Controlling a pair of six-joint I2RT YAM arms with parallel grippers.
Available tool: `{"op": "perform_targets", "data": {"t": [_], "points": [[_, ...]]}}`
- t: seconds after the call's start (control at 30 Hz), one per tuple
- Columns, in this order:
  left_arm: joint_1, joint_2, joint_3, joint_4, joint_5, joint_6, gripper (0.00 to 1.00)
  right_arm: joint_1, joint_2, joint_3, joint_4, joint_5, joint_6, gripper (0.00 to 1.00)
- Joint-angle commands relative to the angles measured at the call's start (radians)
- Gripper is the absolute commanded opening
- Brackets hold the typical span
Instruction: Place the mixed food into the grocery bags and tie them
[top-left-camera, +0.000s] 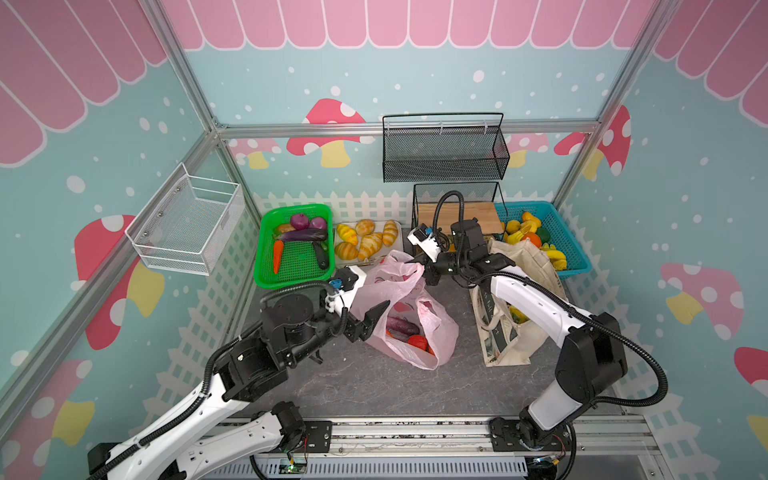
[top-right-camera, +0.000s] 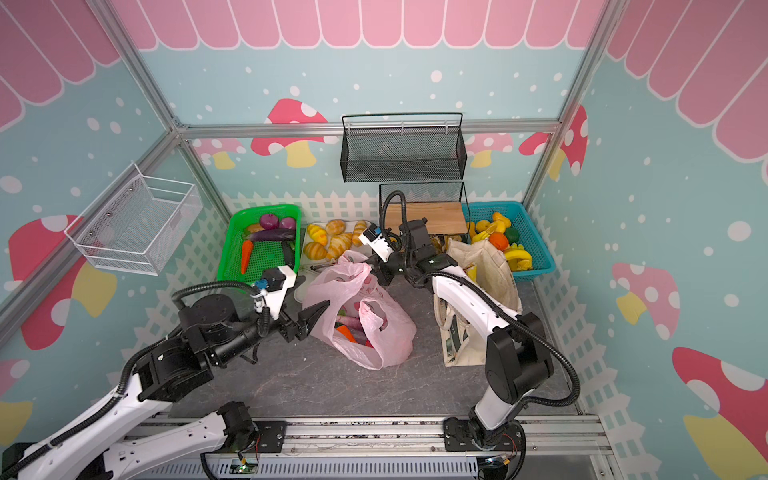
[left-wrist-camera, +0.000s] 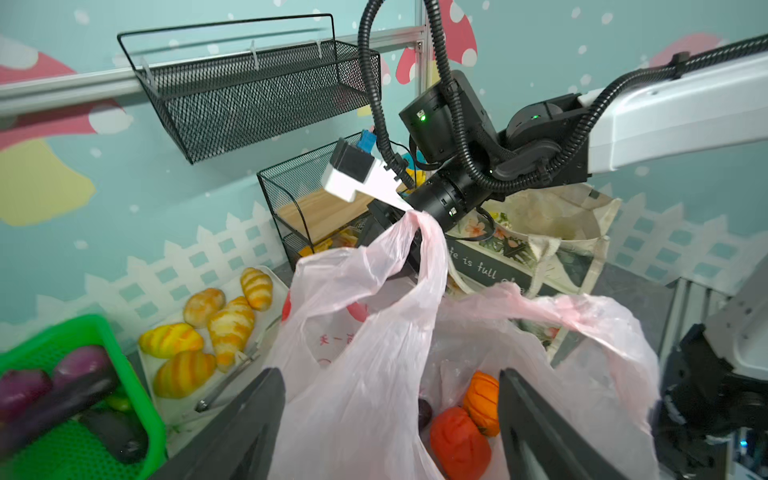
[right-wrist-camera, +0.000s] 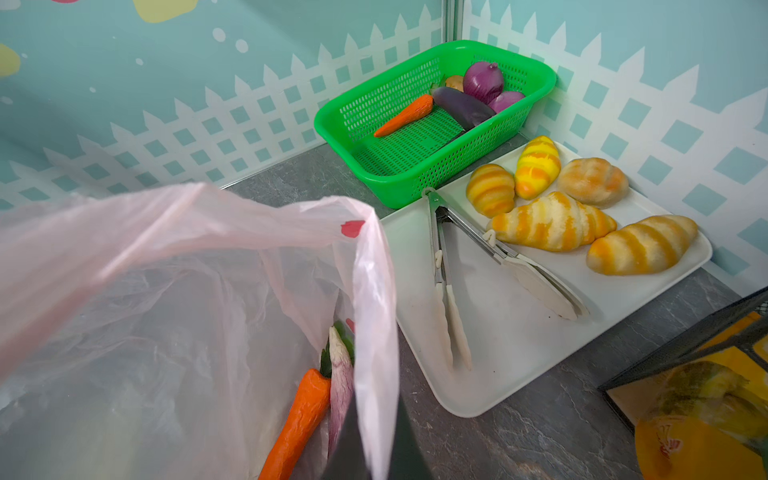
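The grey marbled tabletop (top-left-camera: 365, 386) lies bare between the two bags and the metal rail (top-left-camera: 415, 432) at the near edge. The printed walls (top-left-camera: 415, 83) close the other three sides, and a row of containers lines the back wall. Mid-table stands the thin translucent pink plastic bag (top-left-camera: 399, 282), its mouth open. The cream canvas tote (top-left-camera: 498, 349) stands just to its right, with a strip of table between them.

The right gripper (left-wrist-camera: 409, 226) is clenched on one bunched handle of the pink bag and holds it up toward the back. The left gripper (left-wrist-camera: 388, 374) hangs at the bag's left side, jaws spread wide and released, with slack plastic between them.

In the pink bag lie a red toy tomato (left-wrist-camera: 457, 440), an orange pumpkin (left-wrist-camera: 482, 399), an orange carrot (right-wrist-camera: 297, 419) and a pale purple eggplant (right-wrist-camera: 340, 370). Something yellow shows in the tote, but I cannot tell what. The green plastic basket (top-left-camera: 259, 249) holds purple onions (right-wrist-camera: 482, 81), a dark eggplant (right-wrist-camera: 461, 106) and a second carrot (right-wrist-camera: 405, 116). The white tray (right-wrist-camera: 519, 353) carries striped bread rolls (right-wrist-camera: 552, 222) and metal tongs (right-wrist-camera: 444, 282). The teal basket (top-left-camera: 582, 266) holds yellow and orange fruit (top-left-camera: 532, 239).

The tote's dark panel (left-wrist-camera: 519, 266) reads "is full". The red print on the pink bag is too small to read.
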Motion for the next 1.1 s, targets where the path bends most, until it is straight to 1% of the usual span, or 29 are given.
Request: {"op": "perform_targets", "data": {"t": [0.0,0.1,0.17,0.23,0.3,0.37,0.43,0.53,0.57,0.6,0.63,0.67,0.7,0.77,0.83,0.9,0.93,0.97,1.0,1.07], "points": [[0.006,0.127,0.114,-0.217,0.040,0.284,0.82,0.000,0.013,0.022,0.028,-0.046,-0.030,0.00],[0.040,0.241,0.215,-0.277,0.082,0.334,0.83,0.000,0.018,0.024,0.034,-0.047,-0.029,0.00],[0.072,0.299,0.262,-0.279,0.093,0.337,0.82,0.000,0.020,0.023,0.037,-0.053,-0.031,0.00],[0.096,0.347,0.305,-0.278,0.136,0.335,0.82,-0.001,0.020,0.024,0.041,-0.057,-0.031,0.00],[0.105,0.397,0.345,-0.272,0.177,0.334,0.80,0.000,0.021,0.022,0.045,-0.058,-0.031,0.00],[0.110,0.440,0.371,-0.275,0.212,0.331,0.76,0.000,0.024,0.022,0.051,-0.058,-0.027,0.00],[0.120,0.470,0.389,-0.284,0.256,0.317,0.67,0.000,0.026,0.023,0.056,-0.055,-0.020,0.00],[0.155,0.494,0.397,-0.285,0.342,0.263,0.48,0.000,0.029,0.026,0.067,-0.054,-0.007,0.00],[0.164,0.497,0.397,-0.283,0.359,0.242,0.42,0.000,0.029,0.027,0.070,-0.047,-0.001,0.00],[0.169,0.496,0.400,-0.278,0.371,0.192,0.35,0.000,0.032,0.033,0.071,-0.034,0.009,0.01],[0.175,0.493,0.397,-0.272,0.378,0.164,0.29,0.000,0.032,0.040,0.070,-0.016,0.022,0.04],[0.179,0.485,0.391,-0.259,0.383,0.131,0.21,-0.002,0.030,0.047,0.070,0.014,0.039,0.09],[0.188,0.475,0.379,-0.242,0.385,0.092,0.12,-0.007,0.025,0.053,0.069,0.047,0.061,0.17],[0.205,0.444,0.347,-0.199,0.365,-0.002,0.00,-0.025,0.002,0.058,0.065,0.126,0.114,0.34],[0.233,0.404,0.292,-0.141,0.359,-0.120,0.00,-0.046,-0.040,0.047,0.055,0.238,0.153,0.43],[0.274,0.356,0.223,-0.073,0.405,-0.251,0.00,-0.049,-0.111,0.019,0.045,0.362,0.152,0.50],[0.289,0.335,0.192,-0.046,0.429,-0.296,0.00,-0.049,-0.145,0.005,0.044,0.394,0.151,0.52],[0.304,0.313,0.157,-0.017,0.452,-0.344,0.00,-0.049,-0.186,-0.017,0.045,0.411,0.143,0.56],[0.319,0.291,0.123,0.014,0.465,-0.381,0.00,-0.046,-0.230,-0.044,0.054,0.410,0.132,0.62],[0.340,0.251,0.065,0.070,0.483,-0.435,0.00,-0.035,-0.328,-0.119,0.097,0.393,0.114,0.65]]}}
